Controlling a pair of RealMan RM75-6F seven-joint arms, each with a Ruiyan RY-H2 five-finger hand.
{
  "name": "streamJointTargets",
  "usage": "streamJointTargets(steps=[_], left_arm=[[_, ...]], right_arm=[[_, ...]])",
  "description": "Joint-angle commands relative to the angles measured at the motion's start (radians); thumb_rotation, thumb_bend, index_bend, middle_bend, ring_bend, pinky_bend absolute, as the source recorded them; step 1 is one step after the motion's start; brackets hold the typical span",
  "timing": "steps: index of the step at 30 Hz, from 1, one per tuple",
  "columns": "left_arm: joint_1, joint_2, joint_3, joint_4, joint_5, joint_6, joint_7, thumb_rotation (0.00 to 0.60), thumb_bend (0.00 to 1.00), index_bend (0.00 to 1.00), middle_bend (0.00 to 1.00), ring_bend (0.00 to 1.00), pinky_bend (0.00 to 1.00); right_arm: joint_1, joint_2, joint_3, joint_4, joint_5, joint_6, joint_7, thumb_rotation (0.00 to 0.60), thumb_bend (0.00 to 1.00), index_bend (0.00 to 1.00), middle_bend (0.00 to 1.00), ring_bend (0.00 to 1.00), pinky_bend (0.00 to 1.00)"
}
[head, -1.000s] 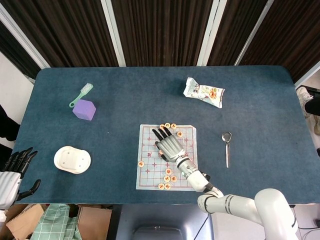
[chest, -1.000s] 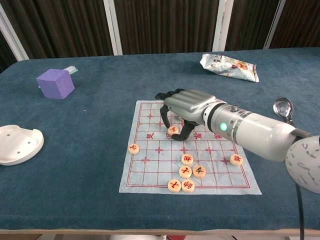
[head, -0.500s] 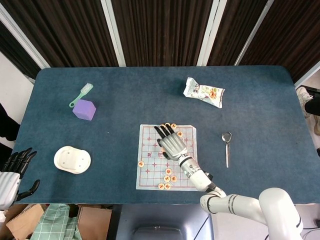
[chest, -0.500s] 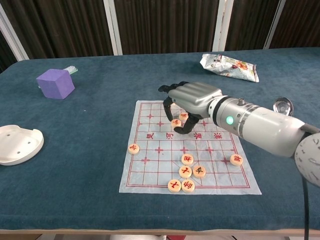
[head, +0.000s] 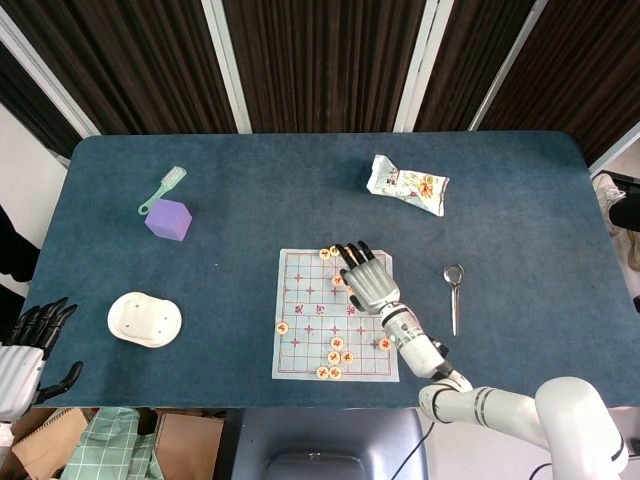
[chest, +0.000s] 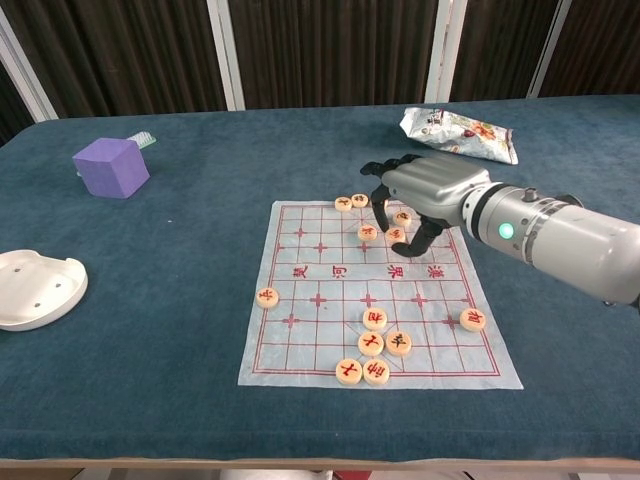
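Observation:
A paper chess board (head: 305, 300) (chest: 310, 330) lies at the table's near middle, with round wooden pieces on it. My right hand (head: 368, 280) (chest: 425, 195) is over its far right corner, palm down and fingers apart. The fingertips (chest: 385, 215) curve down among three pieces (chest: 397, 236) there; one piece is pinched between thumb and fingertips. Two more pieces (chest: 351, 202) lie just left of the hand at the far edge. A cluster of pieces (chest: 372, 343) (head: 335, 360) sits near the front edge. My left hand (head: 30, 345) hangs off the table's near left corner with straight, spread fingers, holding nothing.
A purple cube (head: 168, 219) (chest: 111, 166) and a green brush (head: 163, 190) sit far left. A white dish (head: 145, 319) (chest: 38, 288) is near left. A snack bag (head: 407, 185) (chest: 458, 133) lies behind the board, and a spoon (head: 454, 295) (chest: 567, 213) to its right.
My right hand has slid from the board's middle to its far right corner, uncovering pieces along the far edge. The left hand has stayed put.

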Motion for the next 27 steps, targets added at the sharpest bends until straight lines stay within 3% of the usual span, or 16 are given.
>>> streamJointTargets(steps=[1, 20, 24, 27], left_arm=[[0.000, 0.000, -0.001, -0.001, -0.001, 0.000, 0.001, 0.600, 0.36, 0.00, 0.00, 0.00, 0.00], [0.002, 0.002, 0.000, -0.004, -0.001, 0.001, 0.002, 0.600, 0.37, 0.00, 0.00, 0.00, 0.00], [0.004, 0.003, 0.002, -0.006, 0.004, 0.007, 0.002, 0.600, 0.37, 0.00, 0.00, 0.00, 0.00], [0.005, 0.004, 0.003, -0.005, 0.006, 0.009, 0.001, 0.600, 0.37, 0.00, 0.00, 0.00, 0.00]], right_arm=[[0.002, -0.009, -0.002, 0.016, -0.005, -0.003, 0.008, 0.600, 0.49, 0.66, 0.11, 0.00, 0.00], [0.003, -0.020, -0.002, 0.019, -0.006, -0.003, 0.008, 0.600, 0.49, 0.52, 0.11, 0.00, 0.00], [-0.009, 0.003, -0.005, -0.018, -0.025, 0.021, 0.023, 0.600, 0.49, 0.51, 0.11, 0.00, 0.00], [-0.043, 0.063, -0.018, -0.109, -0.062, 0.076, 0.044, 0.600, 0.49, 0.47, 0.10, 0.00, 0.00]])
